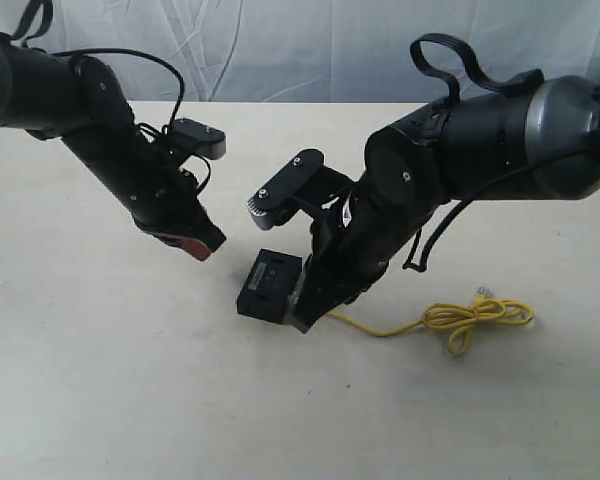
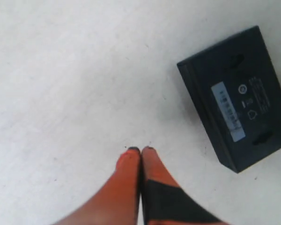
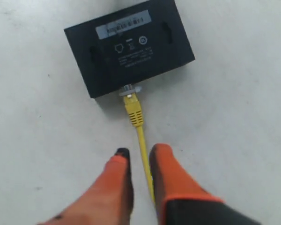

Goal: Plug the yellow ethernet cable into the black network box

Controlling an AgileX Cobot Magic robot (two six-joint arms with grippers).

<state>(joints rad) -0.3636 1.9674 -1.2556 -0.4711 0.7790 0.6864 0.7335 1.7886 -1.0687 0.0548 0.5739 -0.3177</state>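
At the pale table's [image 1: 100, 380] centre, the flat black plastic network box [image 1: 270, 283] holds the plug [image 3: 128, 90] of the thin yellow ethernet cable [image 3: 139, 136], its loops trailing toward four o'clock. The right gripper [image 3: 141, 154] straddles the cord with fingers parted. The left gripper [image 2: 140, 150], at ten o'clock, is clenched empty. Snagging the cord could unseat the plug.

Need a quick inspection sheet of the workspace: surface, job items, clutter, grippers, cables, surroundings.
Surface: cream table, flat and matte.
Job's things: black network box lies flat, label side up. The yellow ethernet cable has one plug at the box's side; full seating cannot be told. The rest trails off to loose loops on the table.
Clutter: nothing seen.
Grippers: left gripper shut, empty, beside the box. Right gripper has its jaws apart, straddling the cable just behind the plug.
Cables: black arm cable looped above the right arm.
Surroundings: white cloth backdrop behind the table.
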